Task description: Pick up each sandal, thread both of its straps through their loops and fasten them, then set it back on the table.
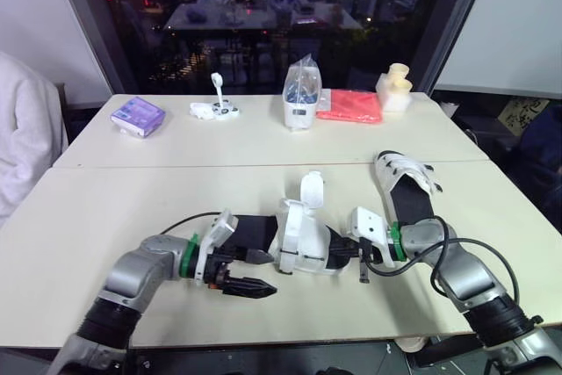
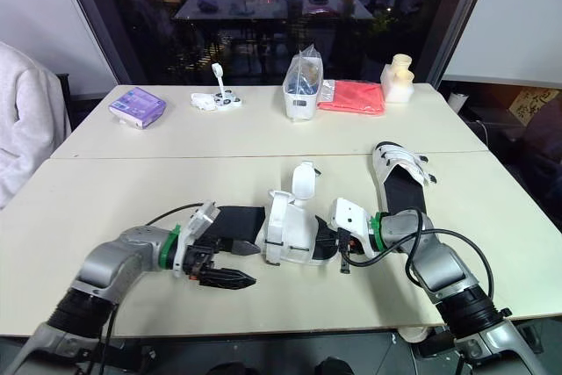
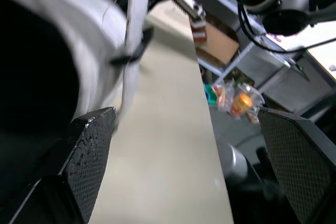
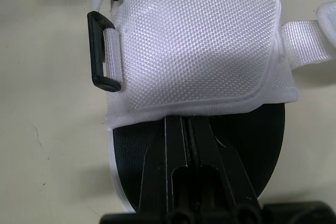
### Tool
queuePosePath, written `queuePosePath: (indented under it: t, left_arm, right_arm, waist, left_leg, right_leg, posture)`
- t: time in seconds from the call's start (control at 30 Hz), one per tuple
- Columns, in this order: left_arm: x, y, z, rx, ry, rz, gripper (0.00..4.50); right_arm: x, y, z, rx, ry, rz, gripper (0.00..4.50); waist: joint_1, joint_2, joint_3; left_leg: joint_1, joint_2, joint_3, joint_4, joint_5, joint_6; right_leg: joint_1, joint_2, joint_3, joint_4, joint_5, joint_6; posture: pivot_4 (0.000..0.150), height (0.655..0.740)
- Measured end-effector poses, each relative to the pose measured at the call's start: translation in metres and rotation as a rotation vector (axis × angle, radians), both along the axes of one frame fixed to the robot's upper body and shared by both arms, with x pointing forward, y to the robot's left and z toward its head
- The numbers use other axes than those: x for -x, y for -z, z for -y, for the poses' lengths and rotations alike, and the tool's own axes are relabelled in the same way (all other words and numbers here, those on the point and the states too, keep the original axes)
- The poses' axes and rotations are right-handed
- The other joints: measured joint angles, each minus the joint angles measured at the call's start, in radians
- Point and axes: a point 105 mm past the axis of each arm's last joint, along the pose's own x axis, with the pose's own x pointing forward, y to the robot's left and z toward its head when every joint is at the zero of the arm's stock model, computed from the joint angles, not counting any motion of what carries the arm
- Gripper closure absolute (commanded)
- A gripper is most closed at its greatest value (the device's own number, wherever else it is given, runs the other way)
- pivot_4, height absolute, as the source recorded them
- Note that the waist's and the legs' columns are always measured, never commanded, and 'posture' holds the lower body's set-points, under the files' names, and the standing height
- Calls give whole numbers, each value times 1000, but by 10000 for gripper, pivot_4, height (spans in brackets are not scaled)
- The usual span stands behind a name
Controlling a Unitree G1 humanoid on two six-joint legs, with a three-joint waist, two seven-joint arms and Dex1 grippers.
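Head view: near sandal lay front-centre on smooth cream table, btwn left gripper and right gripper. Blk sole, wht upper, one strap flap upright. 2nd sandal flat beyond right arm.
L wrist: knurled blk fingers spread wide, table btwn.
R wrist: fingers closed together at woven mesh upper's edge; rectangular blk loop beside; grip on fabric unclear.

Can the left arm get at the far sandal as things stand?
Probably not cleanly: the far sandal lies to the robot's right, with the near sandal and right tool between it and the left tool.
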Motion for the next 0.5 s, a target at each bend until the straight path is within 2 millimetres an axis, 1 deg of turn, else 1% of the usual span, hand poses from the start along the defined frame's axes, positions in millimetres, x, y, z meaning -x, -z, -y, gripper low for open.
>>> queuePosePath:
  t: [0.23, 0.37, 0.4, 0.43, 0.5]
  left_arm:
    - [-2, 8, 11, -2, -2, 30, 393]
    - [-4, 11, 13, 10, -3, 30, 393]
    - [-4, 11, 14, 12, -5, 31, 5509]
    - [-6, 12, 14, 10, -12, 33, 8262]
    - [-8, 14, 16, 7, -24, 30, 18645]
  right_arm:
    - [0, 0, 1, 4, 2, -2, 45000]
    - [0, 0, 2, 6, 4, -4, 45000]
    - [0, 0, 2, 6, 5, -5, 45000]
    - [0, 1, 2, 7, 6, -6, 45000]
    - [0, 0, 2, 6, 5, -5, 45000]
  waist:
    - [1, 0, 0]
    - [2, 0, 0]
    - [3, 0, -1]
    - [3, 0, -1]
    - [2, 0, -1]
  left_leg:
    - [0, 0, 0, 0, 0, 0]
    - [1, -1, 0, 0, 0, 0]
    - [1, -1, 0, 0, 0, 0]
    - [1, -1, 0, 0, 0, 0]
    - [1, -1, 0, 0, 0, 1]
  right_leg:
    - [1, 0, -1, 0, 0, 0]
    - [1, 0, -1, 0, 0, 0]
    - [1, 0, -1, 0, 0, 0]
    - [2, 0, -1, 0, 0, 0]
    - [2, 0, -1, 0, 0, 0]
  posture:
    - [1500, 7400]
    - [1500, 7400]
    - [1500, 7400]
    - [1500, 7400]
    - [1500, 7400]
